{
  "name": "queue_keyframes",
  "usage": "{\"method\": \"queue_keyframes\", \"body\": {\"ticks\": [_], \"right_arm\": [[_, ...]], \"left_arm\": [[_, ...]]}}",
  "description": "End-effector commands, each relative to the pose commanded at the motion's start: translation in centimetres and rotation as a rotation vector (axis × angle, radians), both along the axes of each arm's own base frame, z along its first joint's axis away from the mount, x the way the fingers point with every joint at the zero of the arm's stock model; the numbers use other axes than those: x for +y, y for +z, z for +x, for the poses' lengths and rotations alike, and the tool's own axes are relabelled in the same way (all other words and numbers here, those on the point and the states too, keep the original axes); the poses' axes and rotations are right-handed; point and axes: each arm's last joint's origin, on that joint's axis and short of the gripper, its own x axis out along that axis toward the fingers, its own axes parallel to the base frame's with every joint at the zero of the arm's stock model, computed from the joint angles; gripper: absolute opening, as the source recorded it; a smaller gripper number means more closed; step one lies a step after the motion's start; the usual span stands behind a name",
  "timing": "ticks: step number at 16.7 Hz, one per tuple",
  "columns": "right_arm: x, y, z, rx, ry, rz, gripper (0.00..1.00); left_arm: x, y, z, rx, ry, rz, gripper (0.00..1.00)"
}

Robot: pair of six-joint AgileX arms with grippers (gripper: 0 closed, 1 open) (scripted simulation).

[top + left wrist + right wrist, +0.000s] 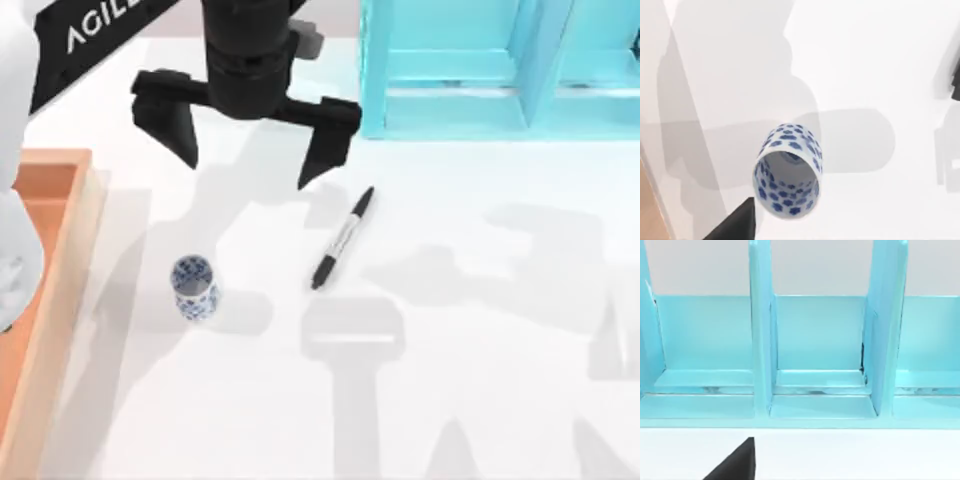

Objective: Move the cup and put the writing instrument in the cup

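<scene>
Overhead, the left gripper [246, 165] hangs above the white table [480, 400] toward the back, fingers spread wide w/ nothing between them, pointing down. It's up-table from the cup [194, 288] and the pen [342, 238], touching neither. Cup stands upright, left of centre; the left wrist view looks into it [788, 172] and it's empty inside. Pen lies flat on a diagonal, just right of the cup, apart from it. Orange tray [60, 240] along the left edge. Teal rack [815, 355] at the back right, its compartments bare in the right wrist view. Right gripper: can't tell its fingers.
</scene>
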Motion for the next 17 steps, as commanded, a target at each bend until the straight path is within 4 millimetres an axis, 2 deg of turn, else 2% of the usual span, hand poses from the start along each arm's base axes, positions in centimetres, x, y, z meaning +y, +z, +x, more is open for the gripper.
{"method": "queue_keyframes", "body": {"ticks": [4,7,9,14,17], "right_arm": [[0.0,0.0,0.0,0.0,0.0,0.0,1.0],[0.0,0.0,0.0,0.0,0.0,0.0,1.0],[0.0,0.0,0.0,0.0,0.0,0.0,1.0],[0.0,0.0,0.0,0.0,0.0,0.0,1.0],[0.0,0.0,0.0,0.0,0.0,0.0,1.0]], "left_arm": [[-6.1,-4.9,0.8,-0.051,-0.162,0.058,1.0],[-9.2,-7.7,0.6,-0.08,-0.248,0.088,1.0],[-9.9,-8.4,0.6,-0.088,-0.268,0.095,1.0],[-9.8,-8.8,0.7,-0.084,-0.265,0.095,1.0],[-9.7,-11.3,1.3,-0.088,-0.268,0.095,1.0]]}}
